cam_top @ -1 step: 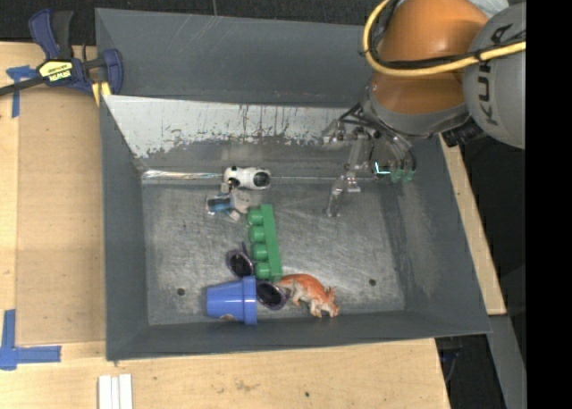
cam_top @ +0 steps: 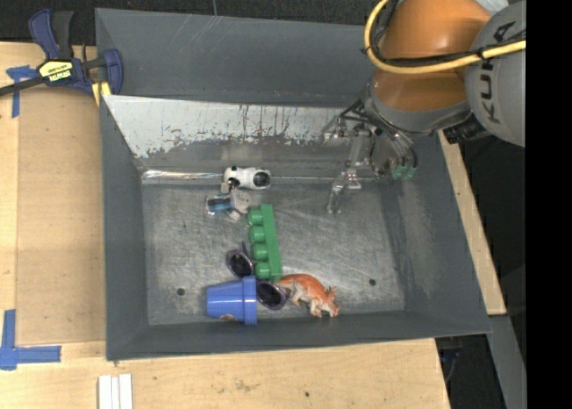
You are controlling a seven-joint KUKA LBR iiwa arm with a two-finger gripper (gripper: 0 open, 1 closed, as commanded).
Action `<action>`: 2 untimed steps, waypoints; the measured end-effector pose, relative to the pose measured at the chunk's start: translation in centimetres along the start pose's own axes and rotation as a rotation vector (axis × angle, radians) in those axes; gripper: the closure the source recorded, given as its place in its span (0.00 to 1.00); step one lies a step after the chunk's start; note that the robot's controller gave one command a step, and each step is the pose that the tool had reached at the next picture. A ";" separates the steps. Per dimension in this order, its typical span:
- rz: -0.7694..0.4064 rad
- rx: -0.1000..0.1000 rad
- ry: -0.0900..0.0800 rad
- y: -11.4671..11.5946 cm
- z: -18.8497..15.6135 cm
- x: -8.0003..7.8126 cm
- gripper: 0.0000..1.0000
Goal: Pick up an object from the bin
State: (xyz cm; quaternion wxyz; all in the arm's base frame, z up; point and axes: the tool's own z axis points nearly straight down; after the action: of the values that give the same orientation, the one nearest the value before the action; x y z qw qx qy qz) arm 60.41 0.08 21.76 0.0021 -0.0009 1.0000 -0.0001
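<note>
1. Grey metal walls slope down to the flat floor of the bin [cam_top: 125, 246], and the arm reaches in at the right.
2. We see the hand [cam_top: 353, 182] over bare floor by the back right corner, well apart from every loose thing. We cannot tell whether it is apart or together, and we see nothing in it.
3. Nearest to it lies a white toy [cam_top: 243, 179] at the foot of the back wall, with a small blue bit [cam_top: 217, 206] just beside. We judge that a grab there may scrape the wall, or push the toy along it instead of catching it.
4. A green block [cam_top: 264, 242] lies mid-floor, its front end touching dark glasses [cam_top: 241, 264]. Closing on it badly could make it twist out, and the glasses may get dragged along.
5. By the front wall a blue cup [cam_top: 232, 300] lies on its side, close to an orange animal [cam_top: 311, 294]. The cup looks likely to roll at a touch, and the crowding could give a grab of two things or none.
6. Our plainest worry: if the hand closes where it hangs, it catches only air, so it must first cross to a thing.
</note>
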 end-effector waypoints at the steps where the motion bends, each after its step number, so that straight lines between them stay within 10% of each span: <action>1: -0.232 0.001 -0.007 2.2 4.5 1.2 0.00; 2: -0.289 -0.002 0.002 3.0 6.2 6.1 0.00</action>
State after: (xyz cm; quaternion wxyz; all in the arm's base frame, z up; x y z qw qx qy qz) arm 54.30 3.04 15.56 0.0013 -0.1448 0.9895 0.0003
